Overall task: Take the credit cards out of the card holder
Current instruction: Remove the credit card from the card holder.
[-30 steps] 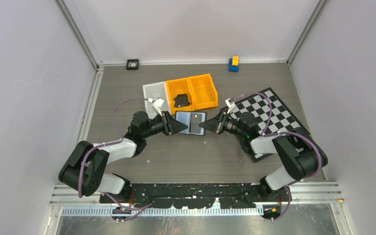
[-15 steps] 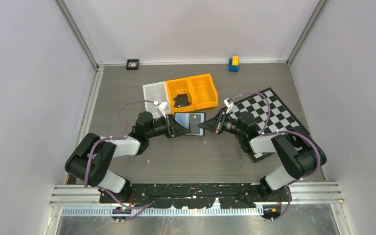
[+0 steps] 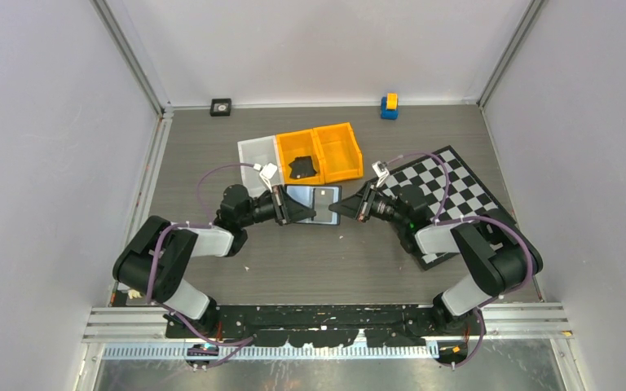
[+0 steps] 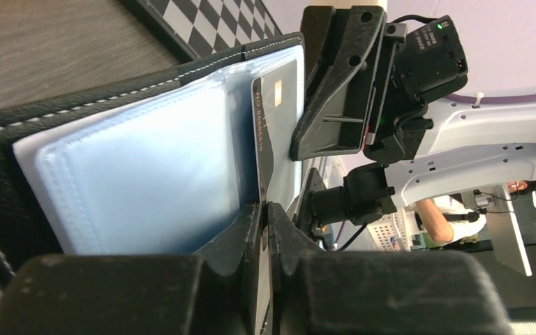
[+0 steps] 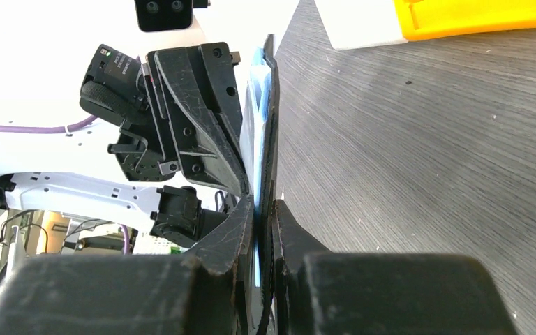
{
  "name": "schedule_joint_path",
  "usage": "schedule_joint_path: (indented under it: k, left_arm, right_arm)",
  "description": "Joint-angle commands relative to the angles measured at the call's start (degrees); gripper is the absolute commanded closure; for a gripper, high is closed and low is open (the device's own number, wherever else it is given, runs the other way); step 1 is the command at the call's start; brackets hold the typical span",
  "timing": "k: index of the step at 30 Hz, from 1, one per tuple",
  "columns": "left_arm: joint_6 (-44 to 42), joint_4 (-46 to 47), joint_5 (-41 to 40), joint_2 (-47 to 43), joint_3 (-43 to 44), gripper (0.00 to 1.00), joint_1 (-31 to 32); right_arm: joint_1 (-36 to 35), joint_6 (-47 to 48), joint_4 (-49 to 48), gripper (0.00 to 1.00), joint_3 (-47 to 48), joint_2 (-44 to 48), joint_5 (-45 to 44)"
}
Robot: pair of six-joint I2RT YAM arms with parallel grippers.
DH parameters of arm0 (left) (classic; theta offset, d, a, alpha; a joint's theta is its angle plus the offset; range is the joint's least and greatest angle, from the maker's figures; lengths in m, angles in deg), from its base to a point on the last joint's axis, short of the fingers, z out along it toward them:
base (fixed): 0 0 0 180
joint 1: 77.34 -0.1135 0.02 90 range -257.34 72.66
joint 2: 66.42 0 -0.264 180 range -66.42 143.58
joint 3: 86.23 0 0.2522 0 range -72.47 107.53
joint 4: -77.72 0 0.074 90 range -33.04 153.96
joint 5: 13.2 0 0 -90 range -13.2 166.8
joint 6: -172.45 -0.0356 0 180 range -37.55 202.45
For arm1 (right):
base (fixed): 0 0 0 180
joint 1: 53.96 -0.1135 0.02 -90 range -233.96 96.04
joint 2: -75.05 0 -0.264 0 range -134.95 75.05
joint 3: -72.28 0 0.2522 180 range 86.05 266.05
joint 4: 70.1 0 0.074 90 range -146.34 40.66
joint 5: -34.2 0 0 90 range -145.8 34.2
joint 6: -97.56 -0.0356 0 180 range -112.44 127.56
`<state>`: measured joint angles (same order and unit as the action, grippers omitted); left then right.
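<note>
Now, right gripper (image 5: 264, 204) clamps card holder (image 4: 112, 91), left gripper (image 4: 266, 206) pinches credit card (image 4: 275, 112)

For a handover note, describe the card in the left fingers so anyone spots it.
Held above the table by the orange bins is an open black wallet. The card sits among its pale blue sleeves, between the left fingers: the only grey sheet.

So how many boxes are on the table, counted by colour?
Orange boxes: 2
White box: 1
Total: 3 boxes
</note>
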<state>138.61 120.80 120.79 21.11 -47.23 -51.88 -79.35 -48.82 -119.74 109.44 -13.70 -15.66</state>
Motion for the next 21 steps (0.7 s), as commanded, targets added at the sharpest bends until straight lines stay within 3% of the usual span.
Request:
schedule_joint_path:
  k: [1,6,21]
  left_arm:
    - [3.2,10.0,3.5,0.5,-0.4,0.98,-0.2]
    - [5.7,14.6,4.6,2.1,-1.3,1.0,-2.2]
    - [6.6,15.8,6.5,2.7,-3.2,1.0,-7.2]
  right_arm:
    - [-0.4,-1.0,-4.9,0.99,1.9,-1.0,1.8]
    - [-0.2,-1.7,-6.0,1.0,1.5,-0.8,1.8]
    - [1.6,-4.8,-10.2,0.99,0.8,-3.2,1.0]
